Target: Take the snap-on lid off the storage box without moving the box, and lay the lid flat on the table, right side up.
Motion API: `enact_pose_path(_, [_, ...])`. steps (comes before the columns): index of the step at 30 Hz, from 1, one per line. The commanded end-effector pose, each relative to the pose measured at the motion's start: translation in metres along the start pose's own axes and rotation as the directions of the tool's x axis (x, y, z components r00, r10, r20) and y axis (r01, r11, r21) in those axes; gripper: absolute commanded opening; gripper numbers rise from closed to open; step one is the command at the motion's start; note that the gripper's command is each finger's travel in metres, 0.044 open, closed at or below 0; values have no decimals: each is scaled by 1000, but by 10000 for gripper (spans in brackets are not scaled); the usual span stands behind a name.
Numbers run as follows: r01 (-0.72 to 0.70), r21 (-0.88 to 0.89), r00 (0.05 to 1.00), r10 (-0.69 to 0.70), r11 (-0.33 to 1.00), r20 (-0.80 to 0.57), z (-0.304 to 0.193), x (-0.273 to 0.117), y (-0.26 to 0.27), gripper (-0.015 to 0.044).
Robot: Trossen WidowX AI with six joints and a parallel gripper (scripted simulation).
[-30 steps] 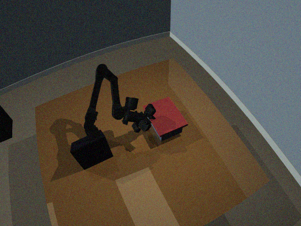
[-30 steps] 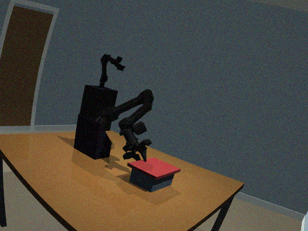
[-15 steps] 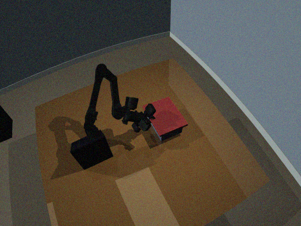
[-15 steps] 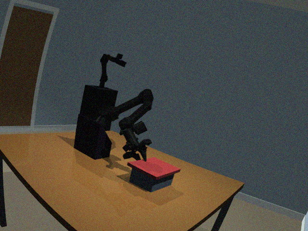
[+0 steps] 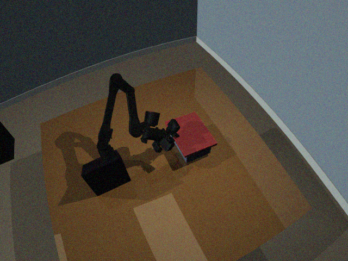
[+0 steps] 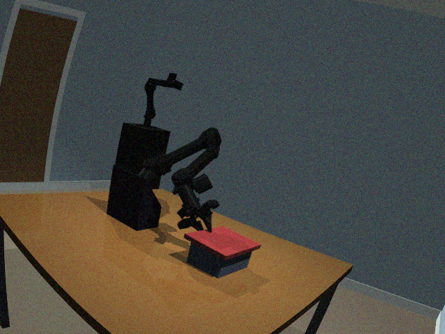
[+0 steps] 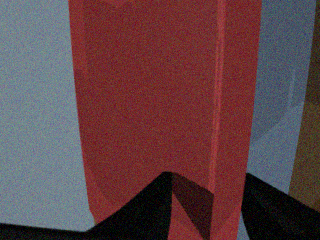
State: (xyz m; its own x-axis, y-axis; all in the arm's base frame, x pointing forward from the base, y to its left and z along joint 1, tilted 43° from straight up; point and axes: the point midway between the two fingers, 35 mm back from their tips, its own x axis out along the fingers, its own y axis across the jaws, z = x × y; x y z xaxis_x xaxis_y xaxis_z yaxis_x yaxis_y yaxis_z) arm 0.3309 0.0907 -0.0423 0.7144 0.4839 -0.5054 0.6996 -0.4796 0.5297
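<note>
With the gripper (image 5: 174, 136) (image 6: 205, 230) (image 7: 205, 181) partly closed on the near edge of the red snap-on lid (image 5: 193, 133) (image 6: 224, 240) (image 7: 150, 100), still atop the blue storage box (image 5: 199, 154) (image 6: 204, 259) (image 7: 280, 100), best peel upward gently, keeping the box planted.

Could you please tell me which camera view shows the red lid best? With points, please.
The exterior view: the red lid's (image 5: 196, 133) (image 6: 224, 241) (image 7: 150, 100) top and overhanging edges show over the box (image 5: 198, 154) (image 6: 204, 259) (image 7: 277, 95). The top view shows its upper face, partly behind the gripper (image 5: 169, 135) (image 6: 205, 229) (image 7: 207, 175); the wrist view, only a cropped close-up.
</note>
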Motion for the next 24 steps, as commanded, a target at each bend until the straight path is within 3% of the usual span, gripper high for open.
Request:
enact_pose_path(1, [-8, -3, 1000, 8, 1000, 0, 0, -3, 3, 0])
enact_pose_path(24, [-6, 0, 1000, 6, 1000, 1, 0, -3, 5, 0])
